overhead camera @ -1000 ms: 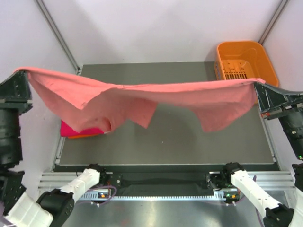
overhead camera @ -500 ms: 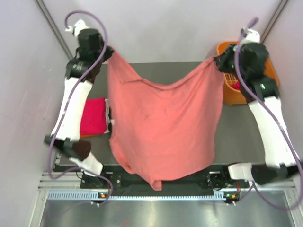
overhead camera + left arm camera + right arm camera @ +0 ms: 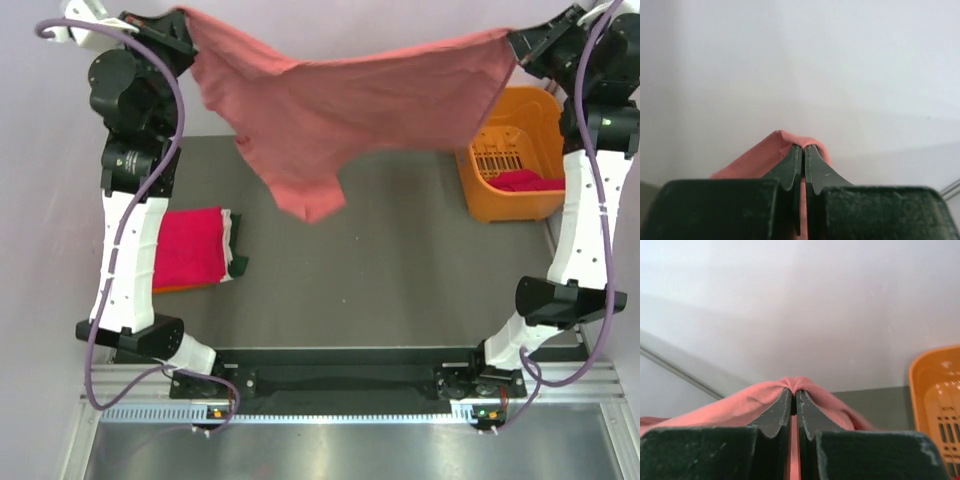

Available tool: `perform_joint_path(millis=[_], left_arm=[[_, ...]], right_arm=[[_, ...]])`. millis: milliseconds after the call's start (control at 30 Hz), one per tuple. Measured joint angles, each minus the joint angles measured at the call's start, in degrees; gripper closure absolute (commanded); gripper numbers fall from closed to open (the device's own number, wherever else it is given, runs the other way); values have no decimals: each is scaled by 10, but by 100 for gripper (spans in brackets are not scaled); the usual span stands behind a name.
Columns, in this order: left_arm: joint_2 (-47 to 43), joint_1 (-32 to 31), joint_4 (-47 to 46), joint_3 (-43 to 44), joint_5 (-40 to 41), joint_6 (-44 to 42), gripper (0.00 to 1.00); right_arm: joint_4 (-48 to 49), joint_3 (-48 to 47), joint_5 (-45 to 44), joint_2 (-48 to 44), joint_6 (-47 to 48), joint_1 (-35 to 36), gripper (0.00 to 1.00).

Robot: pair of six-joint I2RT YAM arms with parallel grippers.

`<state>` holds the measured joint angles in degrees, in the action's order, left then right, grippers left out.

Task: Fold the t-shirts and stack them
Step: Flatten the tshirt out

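Salmon-pink cloth spans the cell: the large t-shirt (image 3: 340, 110) hangs stretched in the air above the dark tabletop (image 3: 390, 280). The left end effector (image 3: 183, 17) is clamped on one upper corner and the right end effector (image 3: 512, 38) on the other, with a loose fold sagging between them. A folded magenta-red t-shirt (image 3: 190, 248) lies at the tabletop's left edge. An orange basket (image 3: 500, 205) sits far right.

Bright, even, diffuse light in all three views; overhead view sharp, wrist views slightly soft in the near foreground.
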<state>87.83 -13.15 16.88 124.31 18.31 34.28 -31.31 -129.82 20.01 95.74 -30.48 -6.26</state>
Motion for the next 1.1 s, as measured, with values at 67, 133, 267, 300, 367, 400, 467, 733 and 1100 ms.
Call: perform_joint_path(millis=[67,133,267,300,367,400,467,733,1100], left_arm=[[-15,1,-40,-19,8,1,100],[-33,2,-79,-75,13,3,100],[-38,3,-93,-181,16,10,100],[-35,4,-94,-215,12,14,100],[-32,4,-87,-280,1,19,100],[-30,4,-77,-313,-8,22,100],[-32,4,-74,-375,-29,32,100],[-165,3,-27,-582,-96,64,100],[-456,1,146,-751,-122,101,100]], right_arm=[[30,5,29,2,-17,-9,100],[54,30,57,6,-28,-9,100],[88,161,96,9,-37,-5,100],[95,202,100,9,-37,-6,100],[99,310,105,9,-36,-6,100],[97,322,106,9,-36,-6,100],[111,398,110,8,-31,-6,100],[129,648,104,-90,0,-6,100],[114,902,26,-346,56,-7,100]])
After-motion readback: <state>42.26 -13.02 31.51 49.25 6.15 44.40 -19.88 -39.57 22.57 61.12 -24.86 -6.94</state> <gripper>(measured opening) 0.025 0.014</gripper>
